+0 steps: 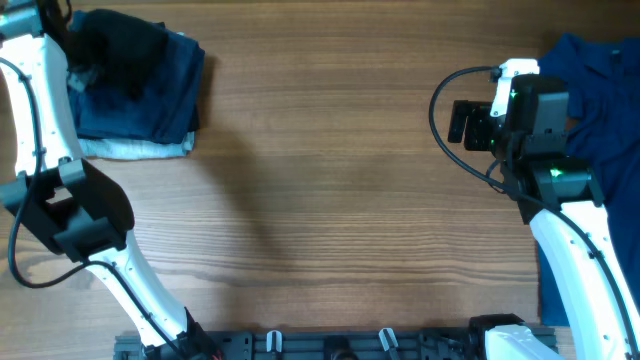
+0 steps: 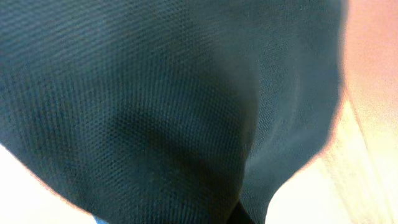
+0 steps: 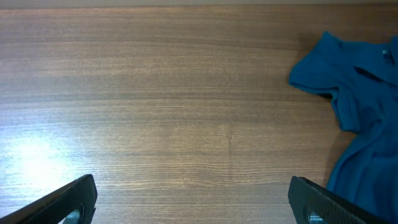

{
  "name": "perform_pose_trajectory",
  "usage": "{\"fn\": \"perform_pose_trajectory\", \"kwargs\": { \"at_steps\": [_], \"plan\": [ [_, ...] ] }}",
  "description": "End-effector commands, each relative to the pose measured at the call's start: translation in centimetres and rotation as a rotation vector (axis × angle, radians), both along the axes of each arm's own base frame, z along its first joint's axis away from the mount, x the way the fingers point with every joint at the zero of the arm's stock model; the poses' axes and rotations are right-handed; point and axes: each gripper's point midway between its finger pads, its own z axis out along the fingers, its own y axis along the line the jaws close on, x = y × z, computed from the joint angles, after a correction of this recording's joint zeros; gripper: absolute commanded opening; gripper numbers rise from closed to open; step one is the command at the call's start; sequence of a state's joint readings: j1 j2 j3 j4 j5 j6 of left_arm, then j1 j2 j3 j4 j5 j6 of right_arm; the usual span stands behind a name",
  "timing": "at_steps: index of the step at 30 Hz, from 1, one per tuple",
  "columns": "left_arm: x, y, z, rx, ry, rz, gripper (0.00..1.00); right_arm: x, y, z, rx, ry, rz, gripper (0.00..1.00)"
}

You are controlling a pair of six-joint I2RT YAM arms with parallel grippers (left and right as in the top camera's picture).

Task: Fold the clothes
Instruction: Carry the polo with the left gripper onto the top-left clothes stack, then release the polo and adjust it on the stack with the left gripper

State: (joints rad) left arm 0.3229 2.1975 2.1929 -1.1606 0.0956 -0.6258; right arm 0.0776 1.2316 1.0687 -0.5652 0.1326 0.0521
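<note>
My left gripper (image 1: 78,55) is closed, up at the far left corner of the table (image 1: 320,180), where it reaches into the folded black polo shirt (image 1: 120,45). From overhead its dark fingers merge with the dark cloth. My left wrist camera is no help either, because the shirt's fine knit weave (image 2: 155,106) fills nearly the whole view, right up against the lens, with only a blurred strip of pale wood along the right edge. So I cannot tell whether any fabric is actually pinched between the fingers. The shirt sits folded on top of a stack at that corner: a navy garment (image 1: 150,100) directly under it, and under that a pale blue one (image 1: 130,148) whose edge shows along the near side. I can see no collar or lettering in the folds. My right gripper (image 1: 458,122) is across the table on the right, jaws spread wide and holding nothing, pointing toward the middle over bare wood. In its own wrist view the two dark fingers (image 3: 68,200) stand at the bottom corners with only tabletop between them. Beside and behind that arm, a bright blue shirt (image 1: 600,90) lies loosely spread along the right edge of the table, well apart from the black shirt, its rumpled edge reaching into the right side of the right wrist view.
</note>
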Motion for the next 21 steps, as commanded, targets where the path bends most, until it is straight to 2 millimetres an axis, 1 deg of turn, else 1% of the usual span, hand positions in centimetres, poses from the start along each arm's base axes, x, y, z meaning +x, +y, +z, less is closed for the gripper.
{"fn": "perform_pose_trajectory", "kwargs": {
  "at_steps": [1,2,3,4,5,6,7,8,10,11,12,13,14,15,18,20,21],
  "plan": [
    [-1.0,0.4,-3.5,0.01,0.058,-0.004,0.04,0.1,-0.3,-0.4,-0.012,0.008,-0.014,1.0],
    [-1.2,0.3,-4.4,0.005,0.073,-0.004,0.04,0.1,-0.3,-0.4,-0.012,0.008,-0.013,0.99],
    [-1.4,0.2,-4.6,0.011,0.083,-0.04,0.17,0.1,-0.3,-0.4,-0.012,0.008,-0.014,1.0],
    [-1.6,0.2,-4.4,0.032,0.086,-0.095,0.53,0.1,-0.3,-0.4,-0.012,0.008,-0.014,1.0],
    [-1.8,0.3,-4.0,0.045,0.086,-0.12,0.82,0.1,-0.3,-0.4,-0.012,0.008,-0.014,1.0],
    [-2.4,0.6,-3.1,0.046,0.085,-0.113,0.98,0.1,-0.3,-0.4,-0.012,0.008,-0.014,0.99],
    [-2.8,1.0,-2.2,0.05,0.073,-0.104,1.0,0.1,-0.3,-0.4,-0.012,0.008,-0.014,1.0],
    [-3.4,1.6,-0.2,0.062,0.041,-0.086,0.99,0.1,-0.3,-0.4,-0.012,0.008,-0.014,0.99],
    [-4.1,1.8,3.5,0.06,-0.041,-0.076,0.99,0.1,-0.3,-0.4,-0.012,0.008,-0.014,1.0],
    [-4.6,1.5,6.3,0.052,-0.109,-0.079,0.97,0.1,-0.3,-0.4,-0.012,0.008,-0.013,1.0],
    [-5.1,0.9,8.7,0.046,-0.168,-0.092,0.94,0.1,-0.3,-0.4,-0.012,0.008,-0.014,1.0],
    [-5.4,0.6,10.1,0.057,-0.199,-0.095,0.7,0.1,-0.3,-0.4,-0.012,0.008,-0.014,1.0],
    [-5.5,0.3,10.7,0.076,-0.212,-0.125,0.41,0.1,-0.3,-0.4,-0.012,0.008,-0.014,0.99],
    [-5.4,0.0,10.8,0.09,-0.212,-0.16,0.04,0.1,-0.3,-0.4,-0.012,0.008,-0.014,1.0],
    [-5.3,-0.6,7.8,0.051,-0.129,-0.188,0.04,0.1,-0.3,-0.3,-0.012,0.008,-0.013,1.0],
    [-5.1,-0.6,4.9,0.01,-0.058,-0.191,0.04,0.1,-0.3,-0.4,-0.012,0.008,-0.014,1.0],
    [-4.6,-1.0,2.9,-0.02,-0.033,-0.25,0.04,0.1,-0.3,-0.3,-0.012,0.008,-0.014,1.0]
  ]
}}
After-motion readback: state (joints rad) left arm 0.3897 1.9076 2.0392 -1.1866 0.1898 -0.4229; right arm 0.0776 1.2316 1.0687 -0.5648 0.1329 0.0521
